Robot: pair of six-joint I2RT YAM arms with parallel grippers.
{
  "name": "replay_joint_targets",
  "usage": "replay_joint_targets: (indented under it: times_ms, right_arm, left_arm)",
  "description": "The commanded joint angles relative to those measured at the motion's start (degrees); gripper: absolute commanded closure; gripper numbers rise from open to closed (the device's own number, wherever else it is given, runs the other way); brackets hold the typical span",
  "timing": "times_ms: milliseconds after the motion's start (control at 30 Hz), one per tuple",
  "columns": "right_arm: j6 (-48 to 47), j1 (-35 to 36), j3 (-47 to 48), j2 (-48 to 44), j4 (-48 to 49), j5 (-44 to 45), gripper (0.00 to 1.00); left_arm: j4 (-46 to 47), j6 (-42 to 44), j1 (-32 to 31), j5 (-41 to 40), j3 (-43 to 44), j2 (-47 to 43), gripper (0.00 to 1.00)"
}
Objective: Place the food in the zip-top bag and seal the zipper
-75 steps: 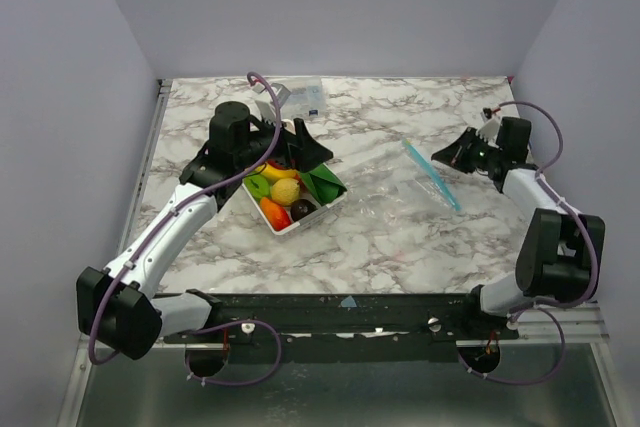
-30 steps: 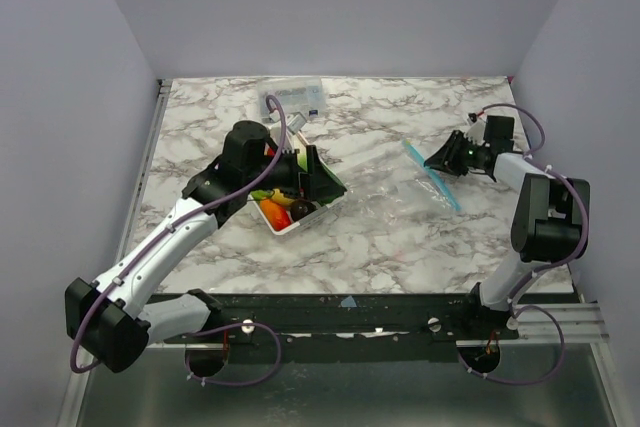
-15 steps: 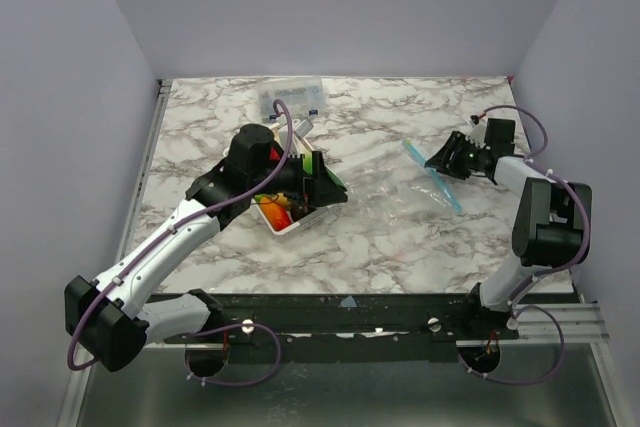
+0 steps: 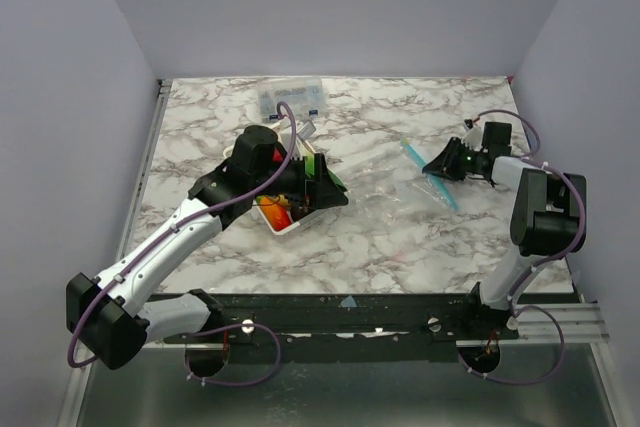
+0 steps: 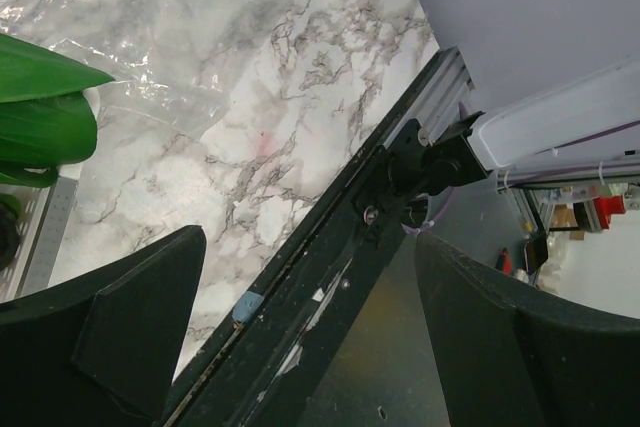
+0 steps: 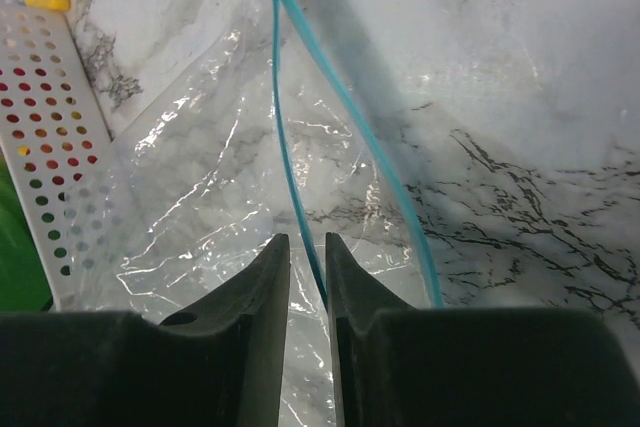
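The food [image 4: 276,210], orange and red pieces showing, lies in a white tray [image 4: 283,226], mostly hidden under my left arm. My left gripper [image 4: 325,187] [image 5: 310,242] hangs open over the tray's right edge with nothing between its fingers. A green piece [image 5: 40,112] sits just left of it. To the right of the tray, the zip-top bag [image 4: 385,192] [image 6: 190,197] lies flat. My right gripper [image 4: 437,165] [image 6: 307,239] is at its mouth. The jaws stand narrowly apart around one strip of the blue zipper [image 4: 434,181] [image 6: 283,127], which rests against the right finger.
A rigid clear box with blue labels [image 4: 290,97] stands at the back of the marble table [image 4: 400,247]. The perforated tray wall [image 6: 50,97] shows left of the bag. The table's black front rail [image 5: 330,247] lies below my left gripper.
My left arm swung right over the tray and now covers most of the food. The right gripper's jaws widened, then narrowed around the zipper strip.
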Motion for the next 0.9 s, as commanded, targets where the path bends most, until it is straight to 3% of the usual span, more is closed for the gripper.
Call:
replay_joint_targets:
  times_ms: [0,300,467,600,867]
  right_arm:
    - [0.81,-0.23,-0.65,1.86,3.75,-7.15,0.78]
    - [1.47,0.68,-1.41,3.17,4.63,-9.13,0.7]
    - [2.02,0.84,-0.51,-0.34,2.74,-7.48,0.83]
    - [1.68,0.73,3.08,-6.9,-3.49,2.75,0.99]
    - [-0.45,0.83,13.25,-21.58,-16.41,19.55,1.0]
  left_arm:
    - [-0.48,0.74,-0.52,-0.82,1.69,0.58,0.12]
    - [-0.34,0.83,-0.74,-0.68,1.49,0.15,0.12]
    - [0.08,0.42,-1.11,-0.5,1.62,0.33,0.13]
    - [0.54,-0.13,-1.19,-0.52,2.29,0.78,0.13]
    - [-0.23,0.04,-1.25,-0.94,4.25,0.57,0.14]
